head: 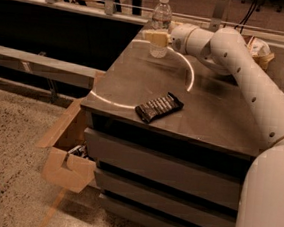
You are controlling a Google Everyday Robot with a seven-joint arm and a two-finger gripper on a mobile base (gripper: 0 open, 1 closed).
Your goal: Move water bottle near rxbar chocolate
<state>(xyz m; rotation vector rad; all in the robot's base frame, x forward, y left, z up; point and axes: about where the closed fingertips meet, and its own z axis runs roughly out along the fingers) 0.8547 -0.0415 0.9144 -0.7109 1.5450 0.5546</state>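
We look down on a dark drawer cabinet point(135, 79) standing on a speckled floor, with a railing behind it. The gripper point(156, 36) is at the cabinet top's far edge, lying across the middle of the water bottle point(162, 16); it is a little over half open, but we cannot tell whether it has hold of the bottle. The bottle stands upright at that far edge. The white arm point(245, 80) reaches in from the right. The rxbar chocolate point(158, 107) lies flat near the front edge, well apart from the bottle. A crinkled snack bag point(259, 47) sits at the back right, and an open cardboard box point(68, 171) rests on the floor beside the cabinet.
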